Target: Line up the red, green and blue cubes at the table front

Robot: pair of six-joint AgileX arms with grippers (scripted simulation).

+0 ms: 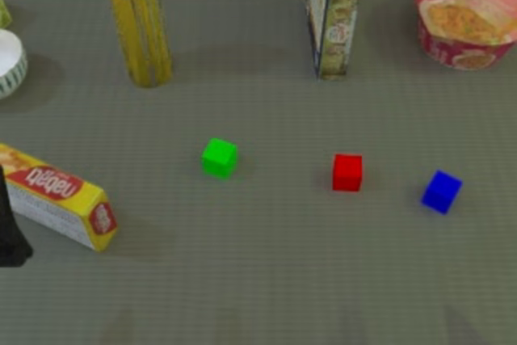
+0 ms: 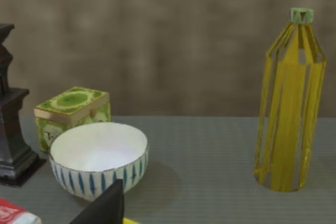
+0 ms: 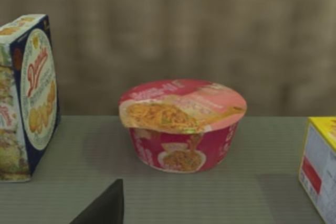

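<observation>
Cubes: green point(image 1: 219, 157), red point(image 1: 347, 172), blue point(image 1: 441, 191) apart | table point(image 1: 266, 264) grey woven | jaws: cannot tell

Green cube point(image 1: 219, 157) left, red cube point(image 1: 347, 172) middle, blue cube point(image 1: 441, 191) right, bottle point(image 1: 140, 23), box point(image 1: 332, 14), noodle cup point(image 1: 467, 15) far behind on table point(image 1: 266, 280).

Bottle point(image 1: 140, 22), bowl point(image 2: 99, 157), noodle cup point(image 3: 182, 124)

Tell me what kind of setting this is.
Looks like a rendered tabletop test scene, not a real kitchen: a grey-olive table holding three small cubes, red, green and blue, with grocery clutter such as a noodle cup behind.
</observation>
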